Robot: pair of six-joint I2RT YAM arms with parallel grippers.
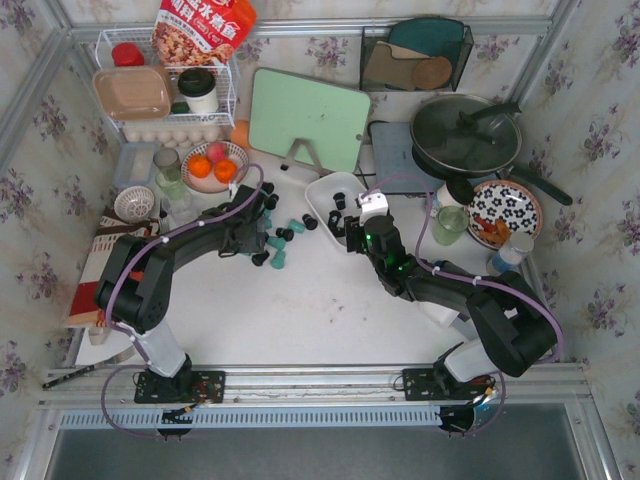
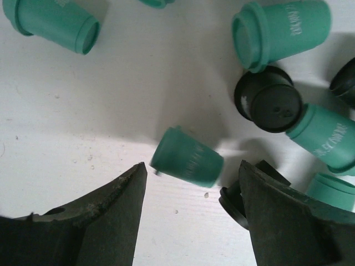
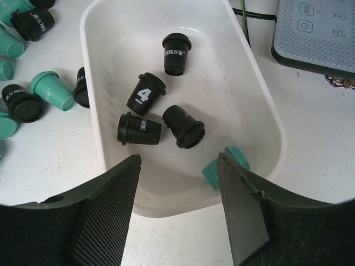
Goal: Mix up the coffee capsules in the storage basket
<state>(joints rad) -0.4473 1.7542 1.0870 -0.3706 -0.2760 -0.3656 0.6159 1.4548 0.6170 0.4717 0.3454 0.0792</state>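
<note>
Left wrist view: my left gripper (image 2: pixel 191 172) is unclenched and empty. A teal capsule (image 2: pixel 187 156) lies on its side just ahead of the gap, its long axis running finger to finger. My right gripper (image 3: pixel 177 166), also spread and empty, hovers over the storage basket (image 3: pixel 260 100) holding black capsules (image 3: pixel 146 95).

The left arm (image 1: pixel 190 232) stretches forward and rightward, its jaws parted and pointing downward. The right arm (image 1: pixel 440 285) reaches forward and leftward, jaws likewise parted, gripping nothing.
</note>
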